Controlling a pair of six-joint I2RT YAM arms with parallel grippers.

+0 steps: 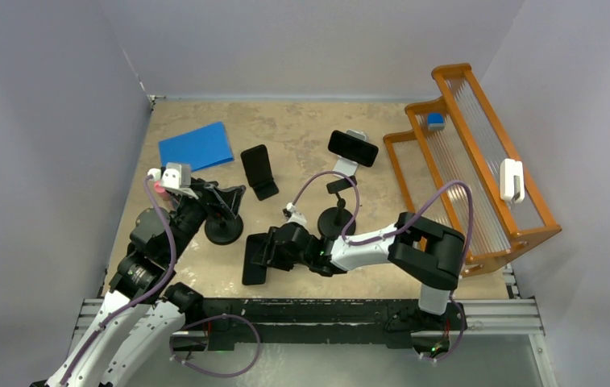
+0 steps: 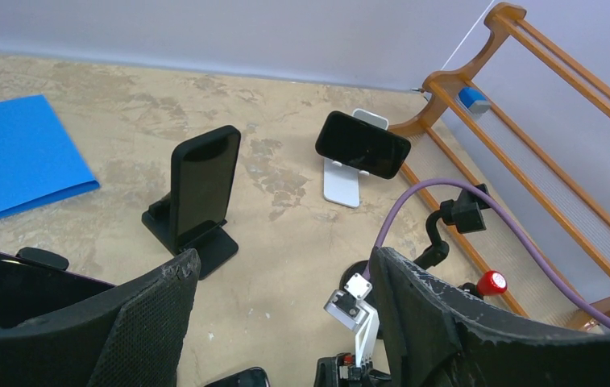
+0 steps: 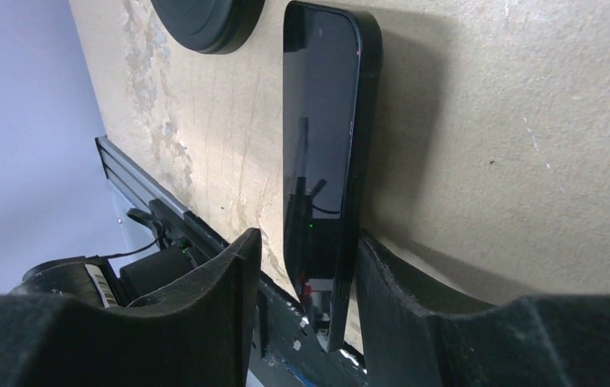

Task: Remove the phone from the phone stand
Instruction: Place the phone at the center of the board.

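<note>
right claw (image 3: 308,242) released astride phone (image 3: 321,121) | phone near table (image 3: 487,161) edge | left claw (image 2: 284,258) released

Phone (image 1: 254,272) tilted on table (image 1: 301,129) — right tool (image 1: 261,250) over it.

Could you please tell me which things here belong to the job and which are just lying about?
Job: tilted phone between the right fingers; black-stand phone; white-stand phone.
Lying about: blue folder; wooden rack.
</note>
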